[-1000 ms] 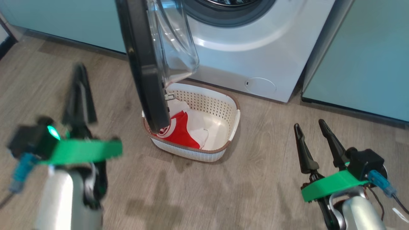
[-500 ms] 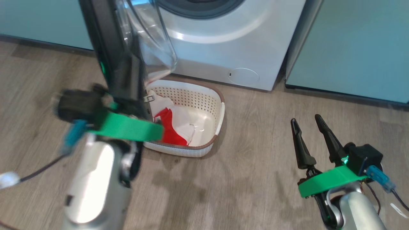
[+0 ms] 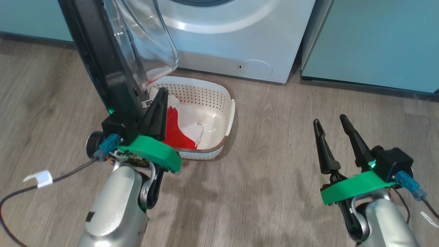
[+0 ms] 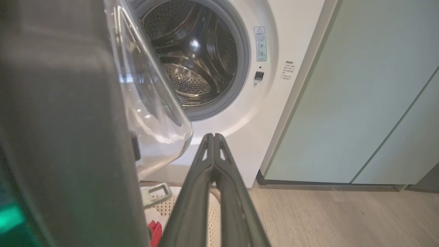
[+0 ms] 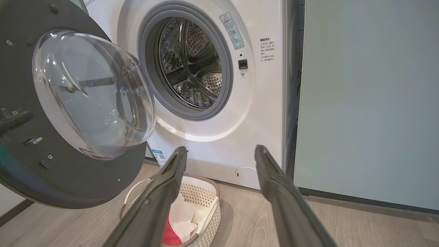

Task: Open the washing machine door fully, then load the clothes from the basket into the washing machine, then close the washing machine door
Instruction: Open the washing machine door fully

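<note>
Wood-look floor (image 3: 271, 147) carries the basket (image 3: 205, 155) (washing machine (image 3: 233, 44) behind).

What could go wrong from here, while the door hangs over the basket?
1. The washing machine door hangs over the left part of the basket and covers some of the clothes. A reach for them now could bump the door or snag fabric.
2. The shut left end effector sits close beside the door's inner edge. If it pushes from there, it might slip off and strike the glass dome or the basket.
</note>
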